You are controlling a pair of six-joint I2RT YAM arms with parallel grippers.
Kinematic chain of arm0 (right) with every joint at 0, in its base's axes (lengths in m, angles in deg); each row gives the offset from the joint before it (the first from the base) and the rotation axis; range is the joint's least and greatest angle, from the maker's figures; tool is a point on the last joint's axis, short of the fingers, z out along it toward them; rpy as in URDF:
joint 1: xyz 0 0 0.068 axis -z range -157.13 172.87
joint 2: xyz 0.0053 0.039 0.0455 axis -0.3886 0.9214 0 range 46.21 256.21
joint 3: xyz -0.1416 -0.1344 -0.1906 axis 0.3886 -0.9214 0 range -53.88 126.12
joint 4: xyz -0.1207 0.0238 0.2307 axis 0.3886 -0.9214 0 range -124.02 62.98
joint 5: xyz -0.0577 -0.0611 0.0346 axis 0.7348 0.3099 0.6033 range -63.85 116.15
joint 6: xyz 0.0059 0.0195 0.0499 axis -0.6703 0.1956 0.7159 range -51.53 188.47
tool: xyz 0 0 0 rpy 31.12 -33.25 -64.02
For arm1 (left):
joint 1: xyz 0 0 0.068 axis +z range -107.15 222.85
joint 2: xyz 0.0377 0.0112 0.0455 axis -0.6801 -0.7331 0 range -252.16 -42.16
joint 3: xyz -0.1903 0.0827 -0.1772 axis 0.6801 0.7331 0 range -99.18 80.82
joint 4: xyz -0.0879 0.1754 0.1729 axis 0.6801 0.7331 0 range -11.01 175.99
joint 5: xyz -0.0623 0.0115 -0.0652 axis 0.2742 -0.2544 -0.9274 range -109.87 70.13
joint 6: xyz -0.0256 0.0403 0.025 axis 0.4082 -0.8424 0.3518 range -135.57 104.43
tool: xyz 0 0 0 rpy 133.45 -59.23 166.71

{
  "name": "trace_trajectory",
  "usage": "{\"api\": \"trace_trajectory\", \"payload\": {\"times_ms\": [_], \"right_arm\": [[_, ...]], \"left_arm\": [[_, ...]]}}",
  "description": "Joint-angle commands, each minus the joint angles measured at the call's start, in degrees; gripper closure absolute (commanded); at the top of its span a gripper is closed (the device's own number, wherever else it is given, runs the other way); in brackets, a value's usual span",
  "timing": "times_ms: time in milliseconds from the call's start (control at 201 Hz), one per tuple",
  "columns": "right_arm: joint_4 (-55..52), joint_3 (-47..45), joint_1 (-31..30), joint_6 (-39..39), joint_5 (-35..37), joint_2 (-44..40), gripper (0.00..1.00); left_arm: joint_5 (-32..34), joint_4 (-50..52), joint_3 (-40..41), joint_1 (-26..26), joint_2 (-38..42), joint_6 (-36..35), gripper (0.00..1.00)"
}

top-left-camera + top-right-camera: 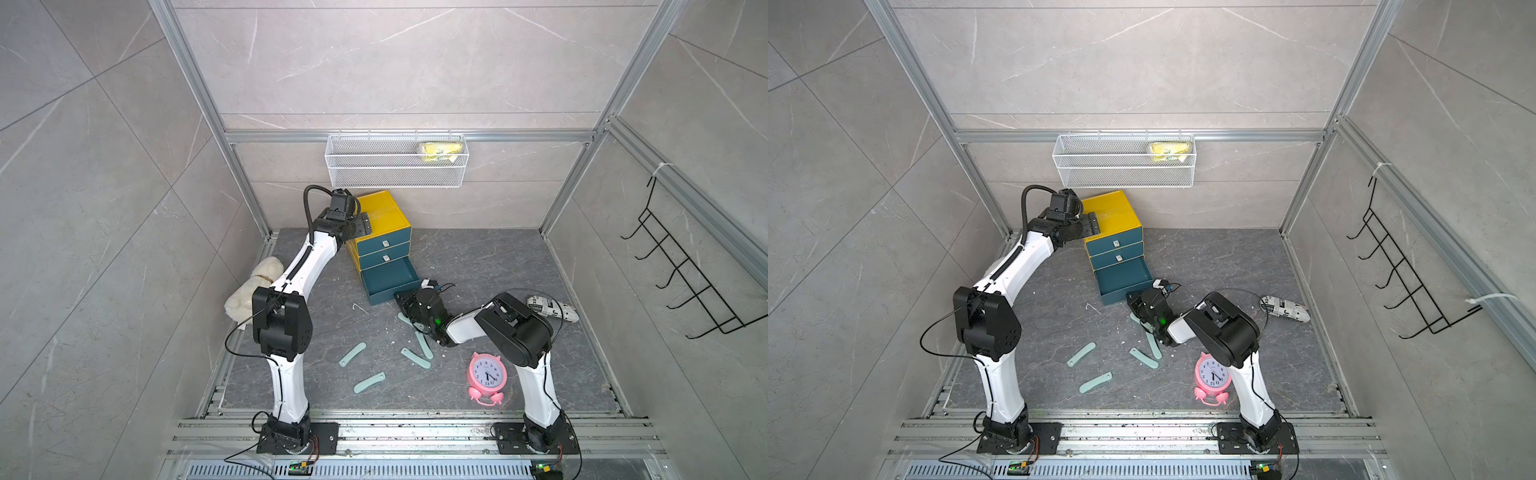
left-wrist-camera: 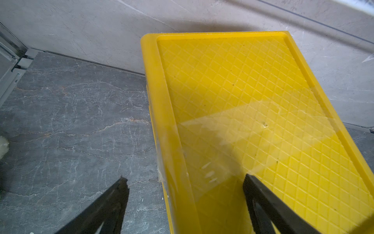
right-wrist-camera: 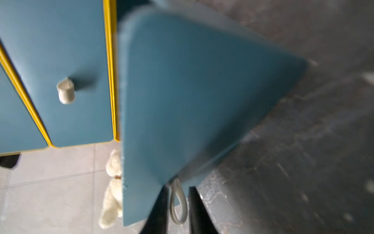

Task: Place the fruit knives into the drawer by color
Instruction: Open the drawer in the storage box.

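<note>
Fingers [image 3: 159,208] of the right gripper [image 3: 178,187] sit on either side of the silver loop pull [image 3: 178,204] on the bottom dark-teal drawer [image 3: 192,91]. They're parted a bit with a sliver of gap, so not pinching it. That drawer stands pulled out of the boxy yellow plastic cabinet [image 1: 382,212], which is by the back edge of the dark grey stone worktop [image 1: 498,257], left of middle. The two drawers above it are closed.

The left gripper [image 2: 185,178] is spread wide with nothing in it. It hangs over the cabinet's left top edge, one finger above the yellow top and one above the worktop.

At least five flat mint-teal plastic fruit knives [image 1: 352,354] lie loose on the worktop between the open drawer and the front edge, a couple partly under the right arm.

Further out there's a round pink alarm clock [image 1: 487,376] near the front right, a cream plush toy [image 1: 253,291] at the left edge and a newspaper-print roll [image 1: 552,309] at the right edge.
</note>
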Motion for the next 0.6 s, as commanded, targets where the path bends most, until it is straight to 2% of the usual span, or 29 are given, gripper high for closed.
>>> {"api": "trace_trajectory", "payload": {"times_ms": [0,149,174,209,592], "right_arm": [[1.22,-0.36,-0.45,0.00,-0.20,-2.09,0.60],[2.30,-2.15,-0.44,-0.89,0.73,-4.68,0.49],[2.67,-2.63,-0.41,-0.89,0.99,-5.20,0.43],[2.93,-3.33,-0.42,-0.84,1.32,-5.96,0.42],[-1.07,-9.43,-1.66,-5.25,2.84,-17.19,0.40]], "left_arm": [[-1.42,7.66,0.58,0.02,-2.55,-0.56,0.07],[-1.14,8.27,0.22,0.59,-1.88,0.23,0.06],[-1.38,8.08,0.49,0.70,-1.46,0.56,0.05],[-1.71,7.65,0.91,0.96,-0.90,0.97,0.05],[-2.47,7.30,0.04,2.88,6.59,3.29,0.03]]}}
